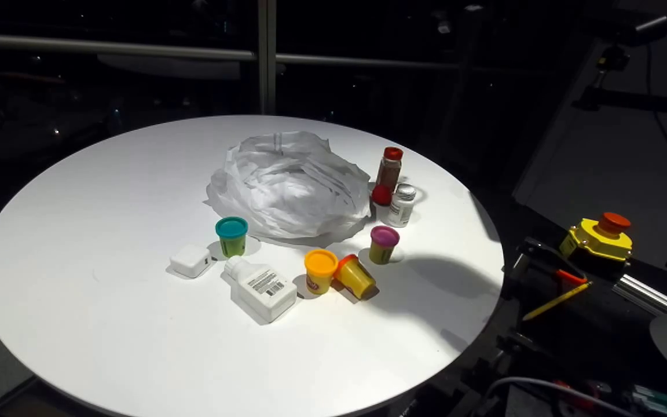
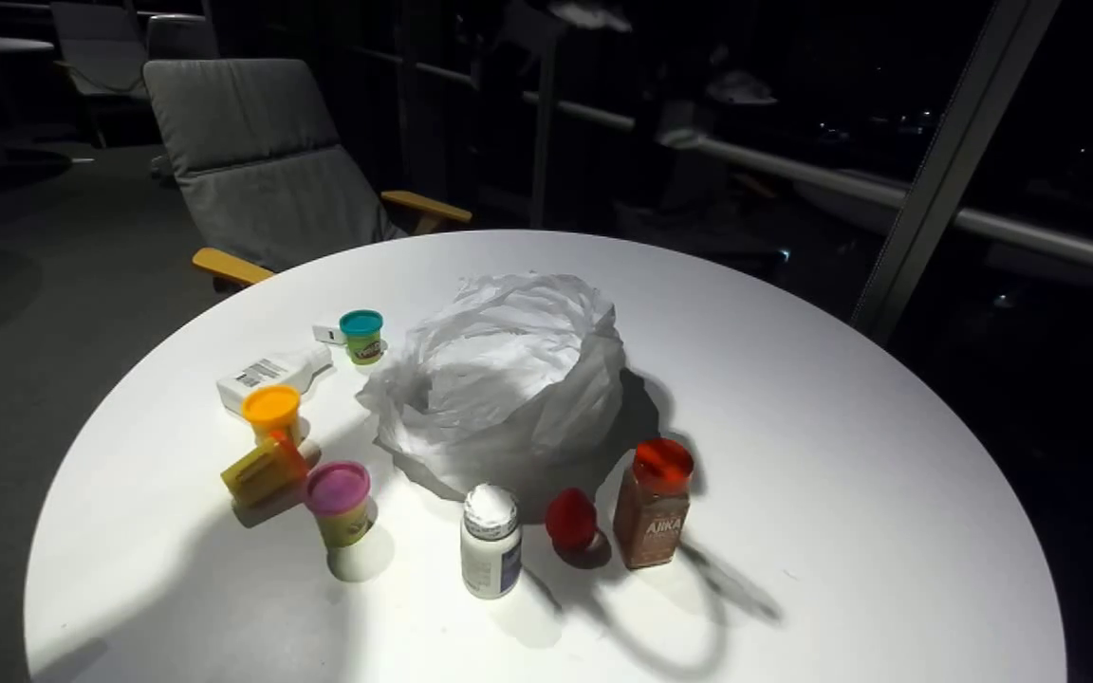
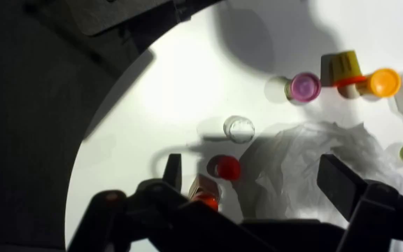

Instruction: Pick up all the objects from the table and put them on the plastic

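Note:
The crumpled whitish plastic (image 1: 290, 179) stands in the middle of the round table. On its right side in an exterior view are a red-capped bottle (image 1: 389, 169), a small red ball (image 2: 571, 519) and an upright white pill bottle (image 2: 490, 545). Around its near side stand tubs with purple (image 1: 384, 244), orange (image 1: 321, 270) and teal (image 1: 232, 236) lids. One yellow tub (image 1: 357, 277) lies tipped over. A white bottle (image 1: 265, 289) lies flat near a white block (image 1: 190, 260). In the wrist view my gripper (image 3: 250, 157) is open above the table, nothing between its fingers; it partly covers the red-capped bottle.
The table edge (image 3: 93, 122) curves past the gripper in the wrist view. A stand with a yellow box and red button (image 1: 600, 237) is beside the table. A grey chair (image 2: 252, 161) stands behind it. Shadows of the arm fall across the tabletop.

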